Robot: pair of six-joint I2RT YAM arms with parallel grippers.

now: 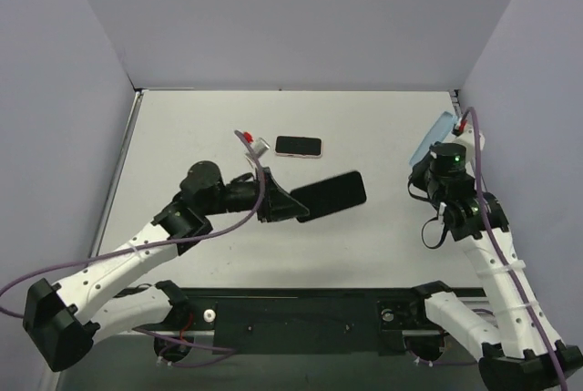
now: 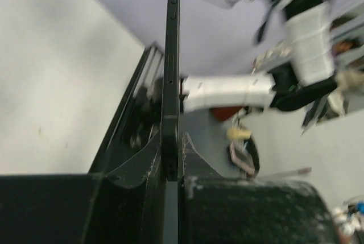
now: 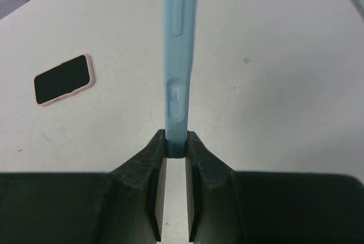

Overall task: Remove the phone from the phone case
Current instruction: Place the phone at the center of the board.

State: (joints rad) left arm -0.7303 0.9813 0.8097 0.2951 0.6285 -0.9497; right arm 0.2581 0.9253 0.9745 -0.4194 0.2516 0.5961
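Left fingers [image 2: 136, 170] pinch the bare black phone [image 1: 330, 193] over the middle of the bench [image 1: 383, 250], right fingers [image 3: 149, 161] pinch the seemingly empty blue case [image 3: 179, 56] near the right edge, so separation looks done and setting both down remains.

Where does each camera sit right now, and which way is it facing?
Top external: above and behind the bases, looking down at the table; both arms show, left gripper shut on the black phone, right gripper shut on the blue case.
Left wrist: looks out along the left gripper, past the edge-on black phone, toward the right arm.
Right wrist: looks out along the right gripper, past the edge-on blue case, down at the table.
Shared: top and right wrist both show the pink-edged phone lying flat.
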